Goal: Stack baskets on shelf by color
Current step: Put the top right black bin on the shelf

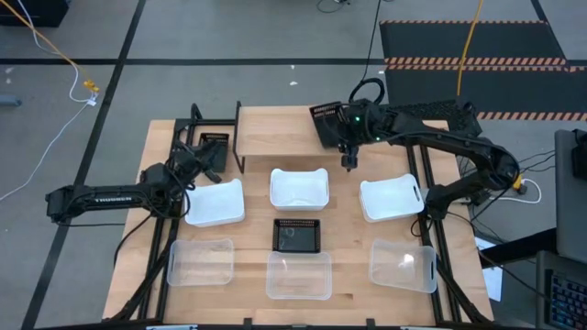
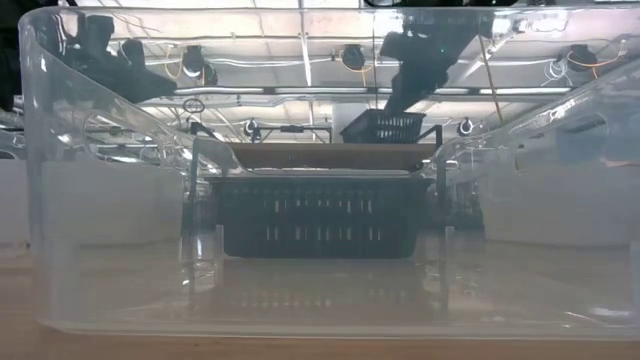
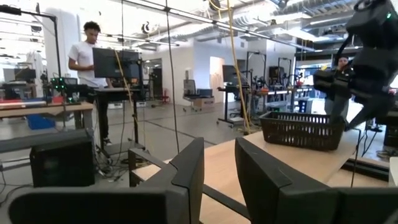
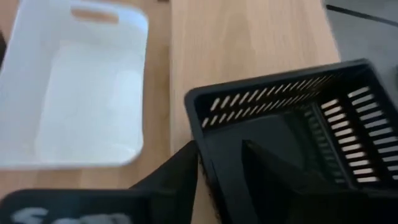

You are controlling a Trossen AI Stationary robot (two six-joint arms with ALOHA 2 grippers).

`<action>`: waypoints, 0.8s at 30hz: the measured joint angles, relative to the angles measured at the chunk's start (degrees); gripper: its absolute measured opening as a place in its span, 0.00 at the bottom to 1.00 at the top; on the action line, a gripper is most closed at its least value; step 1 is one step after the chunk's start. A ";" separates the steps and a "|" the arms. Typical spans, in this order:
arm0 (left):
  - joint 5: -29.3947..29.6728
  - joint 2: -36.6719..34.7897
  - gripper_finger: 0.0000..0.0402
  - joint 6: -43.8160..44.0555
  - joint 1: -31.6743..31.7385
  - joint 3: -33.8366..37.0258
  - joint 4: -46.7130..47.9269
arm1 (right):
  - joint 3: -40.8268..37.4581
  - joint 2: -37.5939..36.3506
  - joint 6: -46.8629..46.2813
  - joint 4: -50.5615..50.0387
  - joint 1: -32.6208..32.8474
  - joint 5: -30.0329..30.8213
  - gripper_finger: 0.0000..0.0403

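Note:
My right gripper [image 1: 337, 128] is closing on a black slatted basket [image 1: 325, 123] over the right part of the light-wood shelf [image 1: 275, 133]. A second black basket [image 1: 215, 144] stands on the table left of the shelf. My left gripper [image 1: 204, 158] hovers open next to it, touching nothing. A third black basket [image 1: 298, 236] stands mid-table. Three white baskets [image 1: 299, 188] form a row before the shelf. Three clear baskets [image 1: 298, 275] line the near edge. My right gripper straddles one wall of the black basket near its rim. One finger [image 4: 267, 165] is inside the basket and the other [image 4: 177, 171] outside, coming from above. The basket stays upright at the shelf's top [image 3: 311, 158]; whether it rests there I cannot tell.
The shelf's left and middle parts are bare wood. The black legs [image 1: 240, 137] of the shelf stand at both its ends. In the low view a clear basket's wall [image 2: 320, 290] fills the foreground. A person [image 3: 87, 56] stands at a desk far beyond the table.

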State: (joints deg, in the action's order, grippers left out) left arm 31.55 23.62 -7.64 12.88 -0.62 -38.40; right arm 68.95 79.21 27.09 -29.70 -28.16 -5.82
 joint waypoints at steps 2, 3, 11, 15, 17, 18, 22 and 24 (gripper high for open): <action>0.02 0.02 0.23 0.49 0.00 0.00 0.87 | 0.00 -0.11 -3.50 1.05 0.00 -0.01 0.20; 0.02 0.02 0.23 0.56 0.00 0.00 1.13 | 0.00 -0.12 -5.12 1.42 0.00 0.00 0.17; 0.02 0.00 0.23 0.50 0.00 0.00 1.41 | 0.00 -0.16 -13.91 0.95 1.24 2.60 0.03; 0.02 0.02 0.23 0.48 0.00 0.00 1.41 | 0.00 -0.14 -12.38 0.09 2.58 4.31 0.08; 0.02 0.02 0.23 0.48 0.00 0.00 1.41 | -0.01 -0.14 -11.39 -0.79 3.12 4.32 0.10; 0.02 0.00 0.23 0.48 0.00 0.00 1.41 | -0.02 -0.14 -10.98 -1.15 3.39 4.35 0.10; 0.02 0.01 0.23 0.48 0.00 0.00 1.40 | -0.02 -0.63 -8.90 -1.73 4.28 4.35 0.13; 0.03 0.01 0.23 0.48 0.00 0.01 1.38 | -0.07 -1.35 -7.83 -1.66 4.68 4.43 0.16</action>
State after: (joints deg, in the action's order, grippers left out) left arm 31.58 23.62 -7.16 12.88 -0.62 -37.01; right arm 68.88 77.86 19.26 -31.37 -23.48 -1.39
